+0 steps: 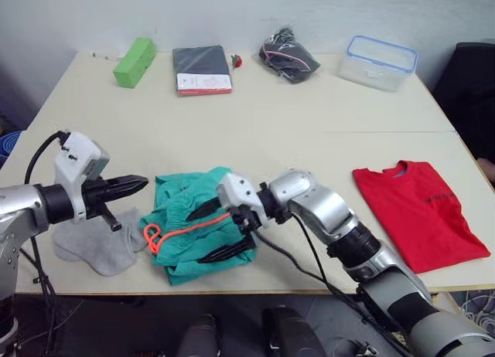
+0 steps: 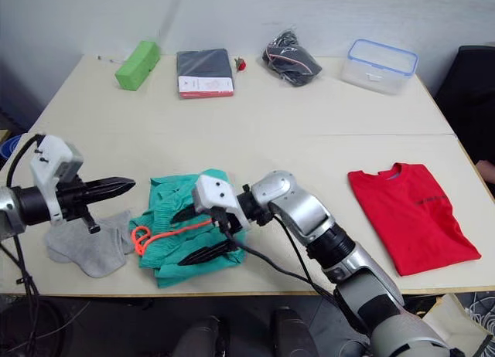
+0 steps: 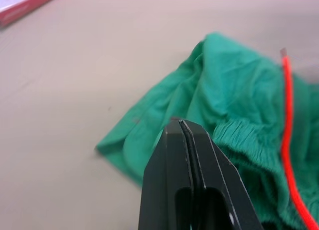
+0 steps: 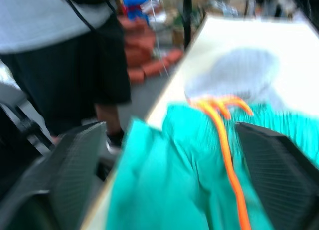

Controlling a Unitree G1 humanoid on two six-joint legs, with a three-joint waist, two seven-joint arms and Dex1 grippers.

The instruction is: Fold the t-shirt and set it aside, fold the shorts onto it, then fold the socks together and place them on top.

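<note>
The teal shorts [image 1: 182, 200] lie crumpled near the table's front edge, and their orange drawstring [image 1: 184, 229] trails across them. My right gripper [image 1: 217, 232] is open and low over the shorts, one finger on either side of the drawstring and some cloth. My left gripper [image 1: 144, 182] is shut with nothing in it, hovering just left of the shorts and above the grey socks [image 1: 96, 246], which lie flat at the front left. At the right of the table rests the red t-shirt [image 1: 421, 214], folded.
Along the far edge stand a green box [image 1: 134, 61], a dark flat packet [image 1: 202, 69], a black bundle [image 1: 288, 56] and a clear plastic container [image 1: 381, 61]. A person [image 4: 60, 41] stands beyond the table's left side. The table's front edge [image 1: 255, 292] runs just below the shorts.
</note>
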